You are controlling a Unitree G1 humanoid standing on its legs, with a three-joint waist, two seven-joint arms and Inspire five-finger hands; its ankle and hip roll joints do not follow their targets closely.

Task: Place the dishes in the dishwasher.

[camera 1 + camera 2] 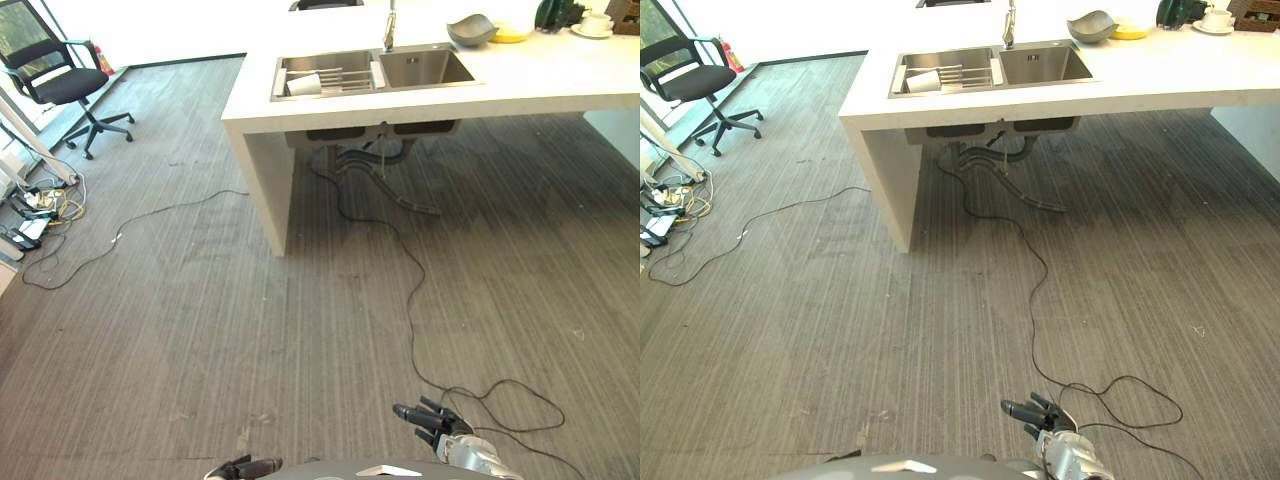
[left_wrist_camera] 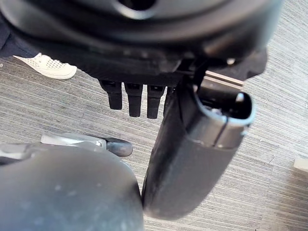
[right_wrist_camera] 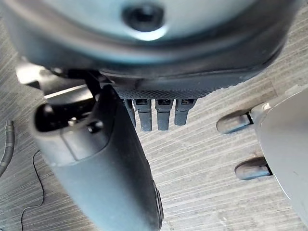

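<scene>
We're standing well back from the white counter [image 1: 560, 85], so both hands hang low with nothing in them, sensible for an approach with no dish in reach yet. Right hand [image 1: 432, 420]: fingers [image 3: 154, 114] straight and relaxed, thumb alongside, holding nothing, bare grey floor [image 1: 200, 330] past the fingertips. Left hand [image 1: 245, 467]: fingers [image 2: 134, 100] also straight, empty. The dishes are far beyond the fingertips: a white cup [image 1: 304, 84] lies on its side on the rack in the left basin of the double sink [image 1: 375, 70], a grey bowl [image 1: 470, 30] and a yellow dish [image 1: 512, 36] sit on the counter past the sink, and a cup on a saucer [image 1: 597, 24] further right. We see no dishwasher. The head views give the layout and the office chair [image 1: 60, 85] off to the left; the wrist views add finger state, plus a person's white shoe [image 2: 48, 67] beyond the left fingertips.
</scene>
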